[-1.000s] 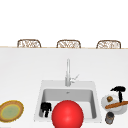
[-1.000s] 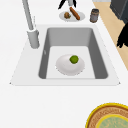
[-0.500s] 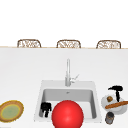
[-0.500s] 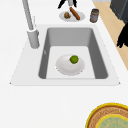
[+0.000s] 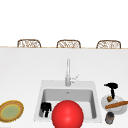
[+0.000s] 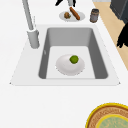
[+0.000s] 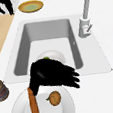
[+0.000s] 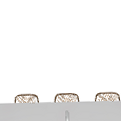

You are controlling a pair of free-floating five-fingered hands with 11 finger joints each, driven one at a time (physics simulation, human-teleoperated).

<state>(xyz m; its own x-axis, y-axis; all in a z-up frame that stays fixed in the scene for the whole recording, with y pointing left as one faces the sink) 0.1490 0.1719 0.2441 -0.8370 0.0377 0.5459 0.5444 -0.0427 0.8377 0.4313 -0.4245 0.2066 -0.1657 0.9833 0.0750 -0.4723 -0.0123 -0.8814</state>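
White counter around grey sink [image 6: 30, 75] | right hand [image 7: 52, 75] hovering over white plate [image 7: 67, 101] with sausage [image 7: 34, 107] and brown ball [image 7: 54, 98], fingers spread, holding nothing, placed for reaching | left hand [image 5: 45, 109] hanging at sink's front-left, fingers relaxed | lime [image 6: 74, 59] on plate in basin.
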